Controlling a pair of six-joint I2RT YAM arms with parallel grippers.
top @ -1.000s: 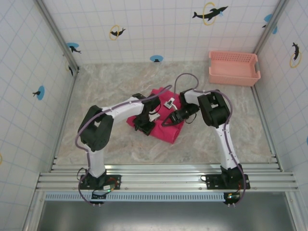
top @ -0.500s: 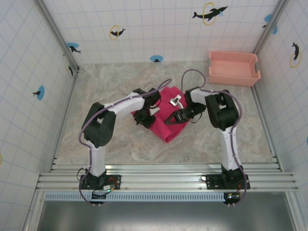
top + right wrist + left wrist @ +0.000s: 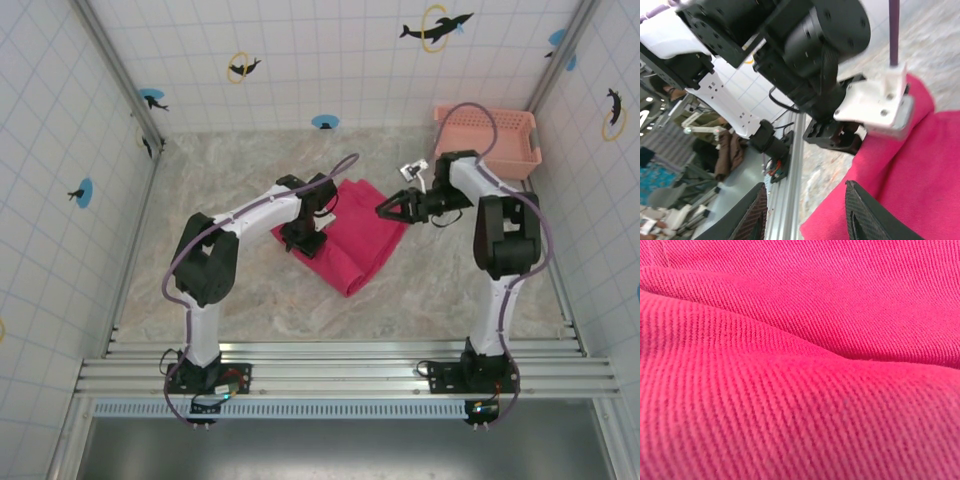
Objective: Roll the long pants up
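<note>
Diagonally, long pants point(image 3: 362, 240) folded flat, thick edge running left to near-right.

Top camera looks down; all 3 views share the long pants point(image 3: 358, 250).

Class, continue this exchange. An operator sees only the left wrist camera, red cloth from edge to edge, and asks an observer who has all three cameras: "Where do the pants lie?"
Observer: The pants lie folded flat, not rolled, in the middle of the table.
Operator: Where is my left arm on them?
Observer: The left fingers sit on the pants' left edge. I cannot tell whether they are open or shut.
Operator: And the right arm?
Observer: The right fingers are open with nothing between them, by the pants' far right edge.
</note>
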